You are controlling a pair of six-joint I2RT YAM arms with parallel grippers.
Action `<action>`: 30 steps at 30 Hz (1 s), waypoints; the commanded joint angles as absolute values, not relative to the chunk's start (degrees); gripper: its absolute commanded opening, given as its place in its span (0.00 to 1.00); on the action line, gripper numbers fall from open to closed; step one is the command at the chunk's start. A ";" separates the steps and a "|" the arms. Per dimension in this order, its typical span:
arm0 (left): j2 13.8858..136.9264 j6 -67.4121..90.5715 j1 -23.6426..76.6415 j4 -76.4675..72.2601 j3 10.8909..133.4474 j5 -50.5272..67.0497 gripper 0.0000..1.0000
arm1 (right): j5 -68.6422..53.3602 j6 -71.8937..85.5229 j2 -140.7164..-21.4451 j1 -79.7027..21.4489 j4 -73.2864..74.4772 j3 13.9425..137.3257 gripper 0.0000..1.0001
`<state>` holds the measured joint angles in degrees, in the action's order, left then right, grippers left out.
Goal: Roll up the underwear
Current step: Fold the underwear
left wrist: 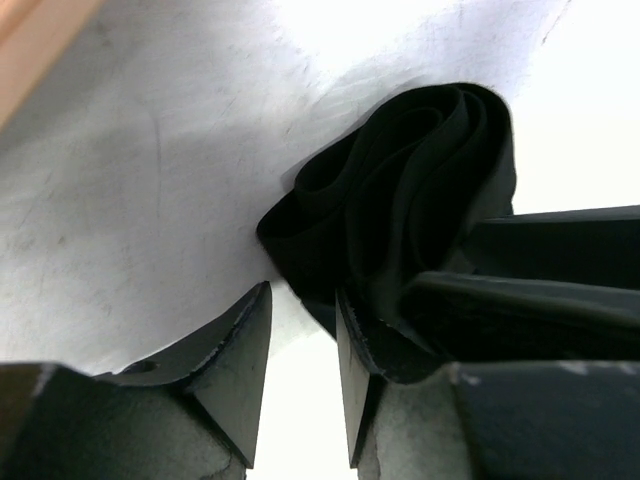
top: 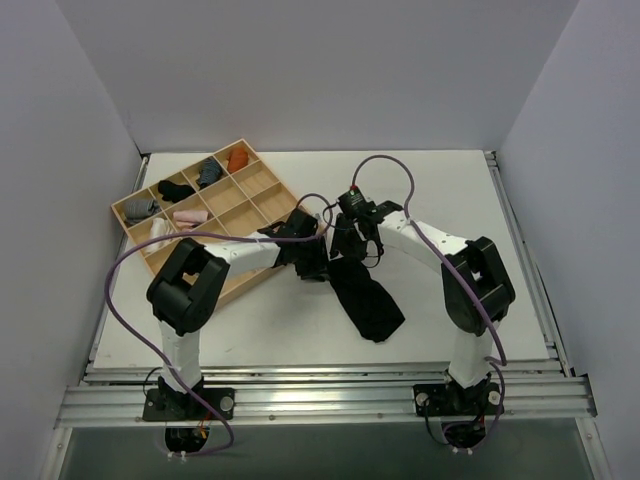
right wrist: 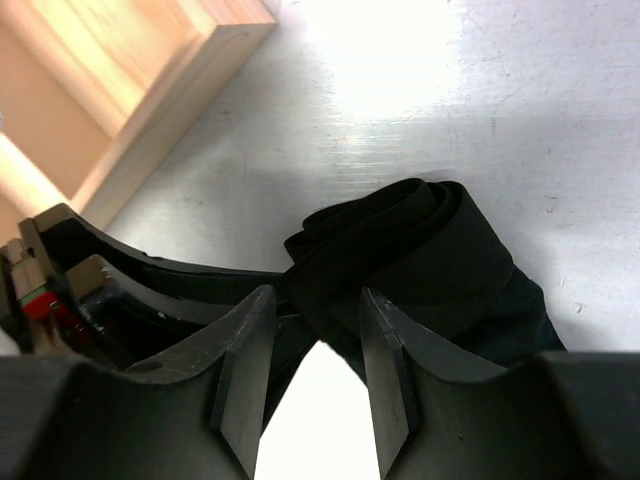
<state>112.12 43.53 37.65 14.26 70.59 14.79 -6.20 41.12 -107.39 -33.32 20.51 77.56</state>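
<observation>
The black underwear (top: 368, 300) lies on the white table in the middle, its flat part stretching toward the near right. Its far end is coiled into a loose roll (left wrist: 400, 190), which also shows in the right wrist view (right wrist: 400, 250). My left gripper (top: 312, 250) is open at the roll's left side, and its fingertips (left wrist: 250, 320) frame the roll's edge with nothing clamped. My right gripper (top: 352, 238) is open at the roll's far right side. A fold of the fabric dips between its fingertips (right wrist: 385, 340) without being pinched.
A wooden compartment tray (top: 262, 180) stands at the back left and holds small rolled bundles: orange (top: 237, 158), grey-blue (top: 208, 172), black (top: 175, 189), grey (top: 140, 208) and pink (top: 190, 215). Its corner (right wrist: 180, 60) is close behind the roll. Walls close in the table.
</observation>
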 commanded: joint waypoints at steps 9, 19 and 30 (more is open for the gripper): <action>100.82 48.95 37.27 19.60 69.79 8.79 0.44 | -6.42 41.75 -103.71 -32.26 19.95 75.32 0.27; 102.83 49.83 36.56 18.37 73.03 9.14 0.43 | -4.83 41.04 -104.68 -32.34 20.65 75.23 0.21; 110.12 49.75 36.48 15.82 73.92 12.39 0.41 | -4.05 41.05 -103.63 -32.43 21.80 76.81 0.23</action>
<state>109.32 49.41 36.95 18.00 71.83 11.00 -5.96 41.56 -105.93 -32.60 19.55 75.59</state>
